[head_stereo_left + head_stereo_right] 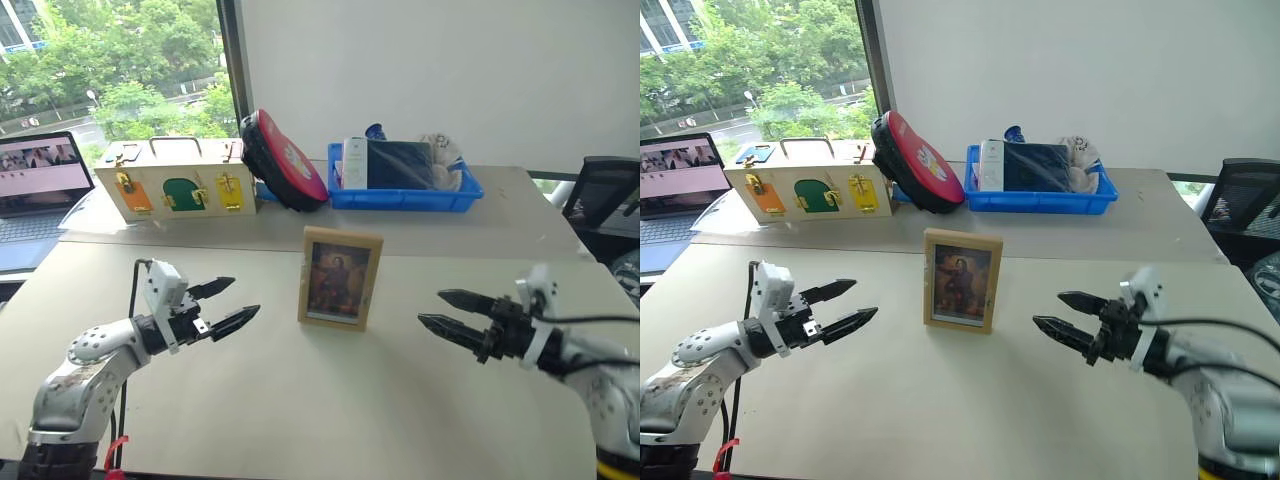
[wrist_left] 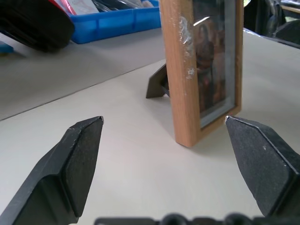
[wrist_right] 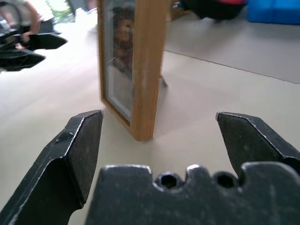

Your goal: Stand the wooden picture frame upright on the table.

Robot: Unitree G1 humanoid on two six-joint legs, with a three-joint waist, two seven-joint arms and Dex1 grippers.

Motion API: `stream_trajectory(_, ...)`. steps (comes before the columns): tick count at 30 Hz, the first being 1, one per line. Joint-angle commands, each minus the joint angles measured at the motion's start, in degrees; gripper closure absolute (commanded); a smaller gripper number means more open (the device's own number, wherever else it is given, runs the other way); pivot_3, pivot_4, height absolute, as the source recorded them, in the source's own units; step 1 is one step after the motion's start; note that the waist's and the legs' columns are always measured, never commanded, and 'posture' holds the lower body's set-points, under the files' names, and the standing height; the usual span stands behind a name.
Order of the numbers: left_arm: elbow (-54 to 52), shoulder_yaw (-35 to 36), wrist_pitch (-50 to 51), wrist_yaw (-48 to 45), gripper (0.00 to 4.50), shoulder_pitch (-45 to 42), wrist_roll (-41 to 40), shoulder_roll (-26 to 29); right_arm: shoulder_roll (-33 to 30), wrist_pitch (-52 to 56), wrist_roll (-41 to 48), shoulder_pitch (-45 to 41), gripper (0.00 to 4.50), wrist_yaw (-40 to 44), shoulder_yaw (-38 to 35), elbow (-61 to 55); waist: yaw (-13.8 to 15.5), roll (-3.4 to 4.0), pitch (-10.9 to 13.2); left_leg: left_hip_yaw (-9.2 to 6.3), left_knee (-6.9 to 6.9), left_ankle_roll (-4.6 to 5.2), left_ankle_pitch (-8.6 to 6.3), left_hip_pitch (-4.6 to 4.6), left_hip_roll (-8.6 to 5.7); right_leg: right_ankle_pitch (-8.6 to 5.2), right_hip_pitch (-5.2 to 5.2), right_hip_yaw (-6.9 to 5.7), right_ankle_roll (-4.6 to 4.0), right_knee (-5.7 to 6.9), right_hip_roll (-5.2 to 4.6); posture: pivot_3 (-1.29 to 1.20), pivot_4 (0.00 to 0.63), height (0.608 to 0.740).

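Observation:
The wooden picture frame stands upright on the beige table, its dark portrait facing me and its fold-out stand propped behind it. Nothing touches the frame. My left gripper hovers open to the frame's left, pointing toward it, a hand's width away. On the other side my right gripper is open too, aimed at the frame from the right with a clear gap. In the wrist views the frame stands just beyond each pair of black fingers.
At the back stand a pale wooden box with coloured latched doors, a red and black round pad leaning on it, and a blue tray of items. A laptop sits at the far left, a dark chair at the right.

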Motion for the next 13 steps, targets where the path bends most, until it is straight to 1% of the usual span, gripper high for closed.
stream_trajectory(1, 0.72, -1.28, -3.42, -1.62, 0.0, 0.43, 2.43, 0.32, 3.84, -7.05, -2.32, 5.96, 0.03, -7.38, -2.54, -5.18, -0.23, 0.01, 0.0, 0.01, 0.01, 0.0, 0.0, 0.0, 0.0, 0.0, -0.01, 0.01, 0.0, 0.01, 0.0, 0.0, 0.15, 0.735)
stream_trajectory(5, 1.53, -1.7, -4.42, -1.77, 0.0, 0.03, 2.63, -0.7, 5.59, -11.46, -3.71, 9.51, 0.03, -10.79, -0.58, -4.81, -0.52, 0.02, -0.01, 0.03, 0.01, -0.02, 0.02, 0.08, 0.08, 0.01, -0.01, 0.03, -0.01, 0.03, 0.04, 0.0, 0.15, 0.735)
stream_trajectory(9, 2.42, -1.57, -4.93, -1.49, 0.0, -0.17, 3.05, -1.34, 5.19, -13.37, -3.0, 9.62, 0.03, -12.23, 0.48, -3.56, -0.49, 0.02, -0.01, 0.03, 0.01, -0.02, 0.02, 0.09, 0.08, 0.01, 0.0, 0.03, -0.02, 0.03, 0.05, 0.0, 0.15, 0.735)
stream_trajectory(13, 3.17, -2.09, -6.61, -1.07, 0.0, -0.02, 5.2, -1.17, 4.39, -14.27, -2.37, 9.06, 0.03, -13.1, 1.26, -2.42, -0.29, 0.02, -0.01, 0.03, 0.0, -0.01, 0.02, 0.08, 0.08, 0.01, 0.01, 0.03, -0.02, 0.03, 0.04, 0.0, 0.15, 0.735)
